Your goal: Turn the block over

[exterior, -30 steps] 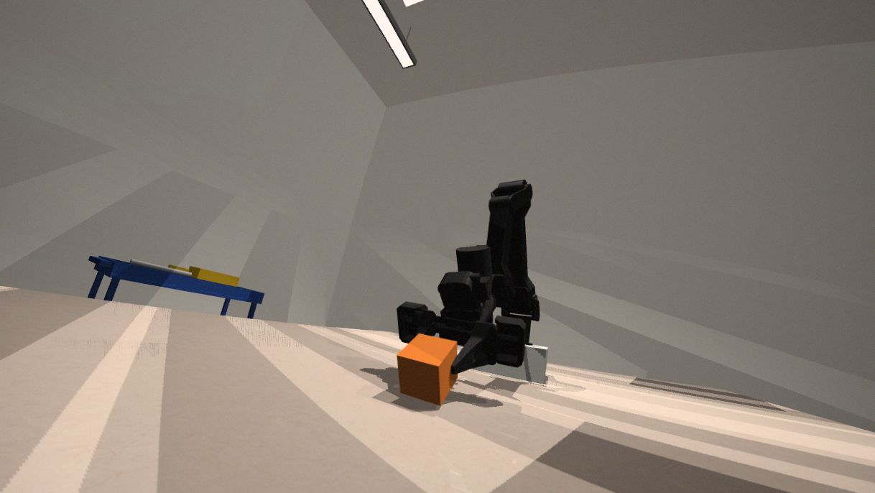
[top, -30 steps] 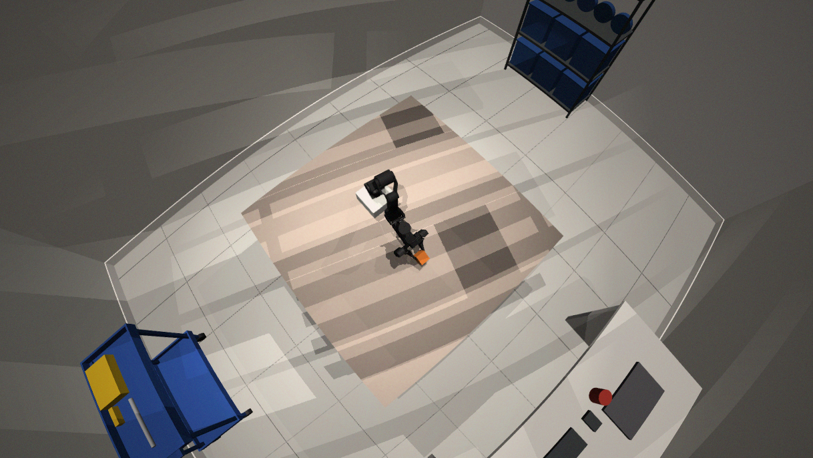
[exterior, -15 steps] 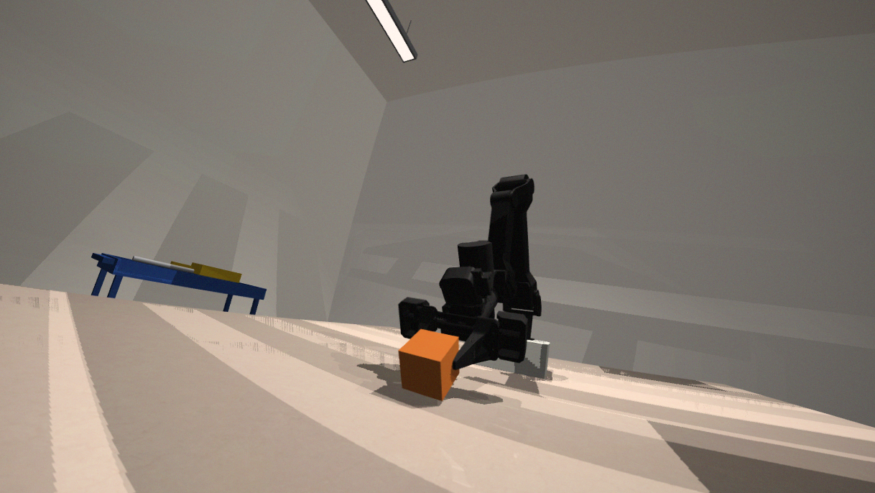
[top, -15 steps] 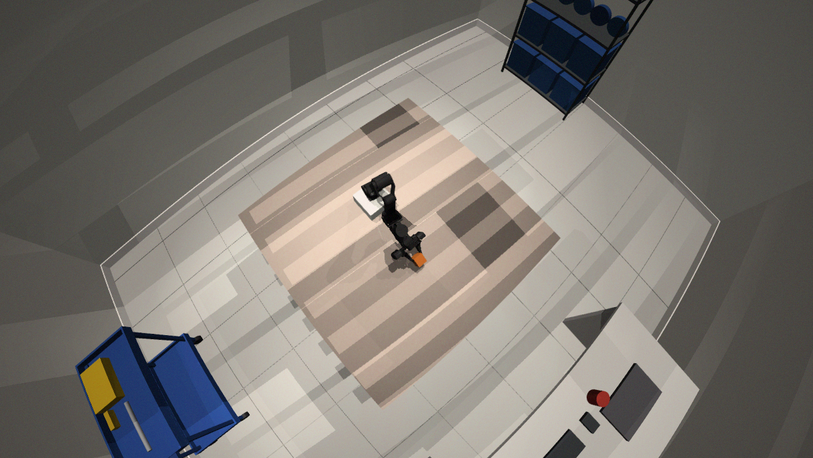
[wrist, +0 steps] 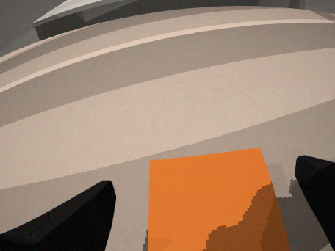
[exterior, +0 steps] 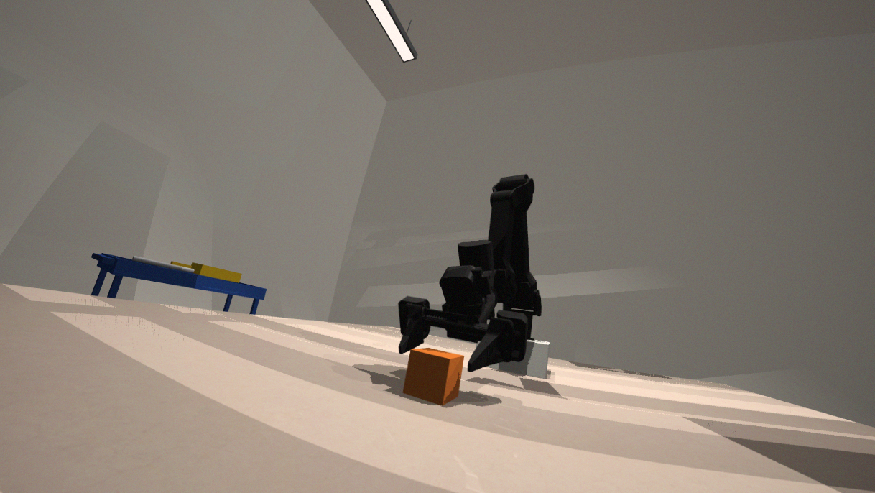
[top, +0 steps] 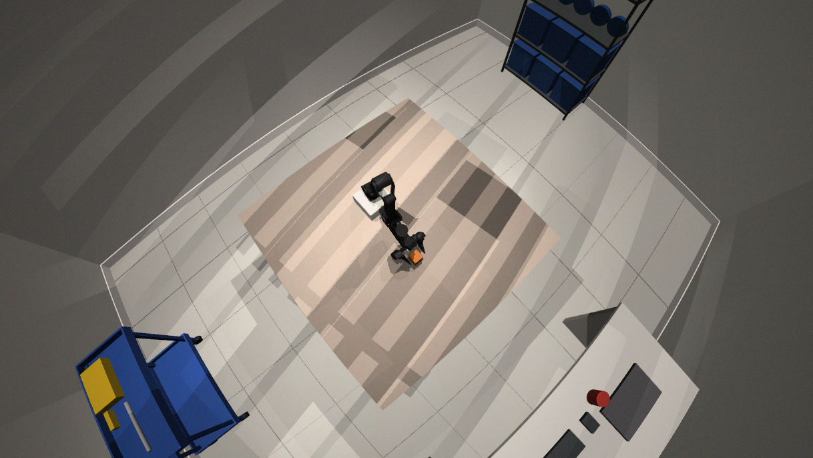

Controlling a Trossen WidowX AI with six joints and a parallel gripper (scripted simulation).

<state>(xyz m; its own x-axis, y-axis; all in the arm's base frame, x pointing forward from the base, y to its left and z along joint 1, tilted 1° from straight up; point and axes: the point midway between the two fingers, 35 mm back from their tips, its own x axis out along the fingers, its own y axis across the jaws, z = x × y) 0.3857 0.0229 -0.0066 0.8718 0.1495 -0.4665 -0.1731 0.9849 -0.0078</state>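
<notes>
An orange block [top: 416, 256] [exterior: 427, 374] [wrist: 206, 198] rests flat on the table [top: 364, 318] [exterior: 294, 422] [wrist: 147, 110]. Its top and the sides I can see are plain orange; no mark shows on them, and its underside is hidden. My gripper [top: 410, 257] [exterior: 435, 360] [wrist: 209, 180] is open, its fingers wide apart. In the wrist view one finger is on each side of the block, with a gap between each finger and the block. In the exterior view the fingertips are at about the height of the block's top, a little behind it.
The arm's white base [top: 368, 203] [exterior: 537, 358] stands on the table behind the gripper. Off the table are a blue cart [top: 187, 375] [exterior: 165, 275] with yellow boxes, a white bench [top: 671, 392] with a red cylinder, and a rack of blue bins [top: 563, 39].
</notes>
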